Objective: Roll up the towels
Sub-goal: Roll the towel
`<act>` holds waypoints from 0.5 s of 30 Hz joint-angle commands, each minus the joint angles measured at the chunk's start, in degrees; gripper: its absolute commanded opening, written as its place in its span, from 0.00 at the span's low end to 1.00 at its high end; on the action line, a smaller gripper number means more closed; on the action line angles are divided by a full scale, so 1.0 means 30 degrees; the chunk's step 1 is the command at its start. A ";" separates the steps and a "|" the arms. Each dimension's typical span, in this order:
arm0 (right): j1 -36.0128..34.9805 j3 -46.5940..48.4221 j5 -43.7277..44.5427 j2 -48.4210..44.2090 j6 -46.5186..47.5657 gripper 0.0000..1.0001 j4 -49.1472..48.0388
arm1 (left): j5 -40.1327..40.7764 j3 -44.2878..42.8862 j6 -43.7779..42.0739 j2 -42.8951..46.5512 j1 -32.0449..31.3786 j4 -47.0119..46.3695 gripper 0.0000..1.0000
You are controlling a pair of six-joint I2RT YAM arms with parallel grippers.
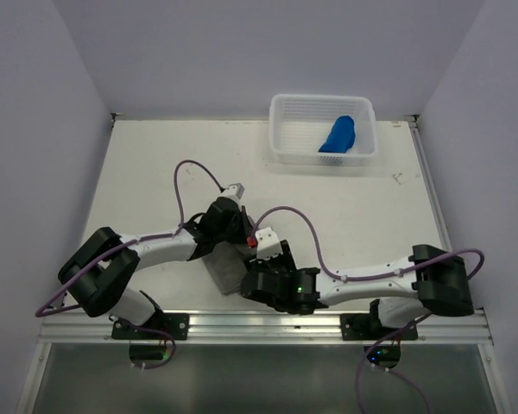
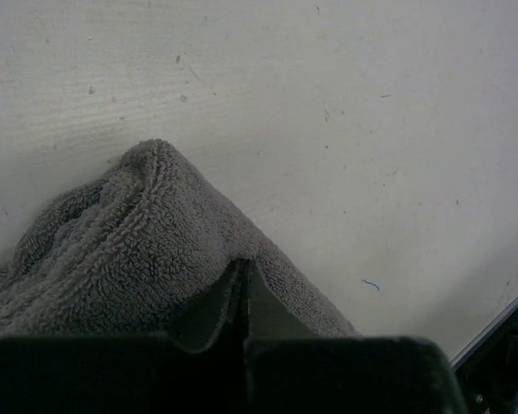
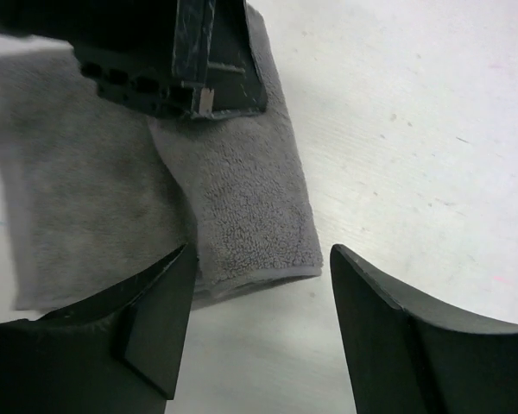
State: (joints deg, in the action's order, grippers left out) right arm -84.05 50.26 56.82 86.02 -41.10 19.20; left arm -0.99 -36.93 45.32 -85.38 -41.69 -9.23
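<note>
Your grey towel [image 1: 227, 269] lies on the table [image 1: 155, 172] near its front edge, between the two arm tips. From above only a small grey patch shows, because both wrists cover the rest.

The right wrist view gives you much more. The towel [image 3: 242, 198] lies flat and partly folded. A fold line runs down its middle and its hemmed near edge ends squarely on the white surface. The left gripper [image 3: 211, 78] sits on top of it at the far side.

The left wrist view shows what neither of the others does. There the cloth [image 2: 112, 250] is bunched into a raised, looped-pile peak around the left gripper [image 2: 242, 276]. Its jaws are pressed together with the tips against the cloth. You cannot tell whether any cloth is caught between them.

Your right gripper [image 3: 261, 285] has its jaws spread wide. One finger is over the towel's near edge and the other over bare table, and neither grips anything.

Only the overhead view shows the blue towel [image 1: 338, 135]. It lies bunched inside the white perforated basket [image 1: 281, 129] at the table's far side, well apart from both grippers.
</note>
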 commanded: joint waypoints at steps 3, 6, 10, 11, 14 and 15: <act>0.0620 -0.2804 -0.2821 -0.4057 -0.0478 0.69 -0.4632 | 0.0712 0.1263 0.0010 -0.0191 0.0128 0.1087 0.00; 0.2924 -0.4503 -0.6505 -0.5876 -0.1004 0.73 -0.6219 | 0.0625 0.1469 0.0098 -0.0191 0.0128 0.0940 0.00; 0.6185 -0.6904 -1.2509 -0.6408 -0.2821 0.76 -0.9795 | 0.0566 0.1498 0.0128 -0.0103 0.0128 0.0881 0.00; 0.6684 -0.7055 -1.3103 -0.6262 -0.3026 0.76 -0.9973 | 0.0595 0.1528 0.0128 0.0013 0.0099 0.0881 0.00; 0.7917 -0.7699 -1.4863 -0.5326 -0.3582 0.78 -1.1143 | 0.0566 0.1615 0.0128 0.0131 0.0128 0.0852 0.00; 0.8180 -0.7817 -1.5128 -0.5091 -0.3788 0.78 -1.1814 | 0.0566 0.1616 0.0128 0.0131 0.0128 0.0852 0.00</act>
State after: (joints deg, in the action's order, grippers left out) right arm -61.14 27.79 21.67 68.97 -48.66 -6.94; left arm -0.99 -34.52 46.13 -84.71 -41.65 -12.62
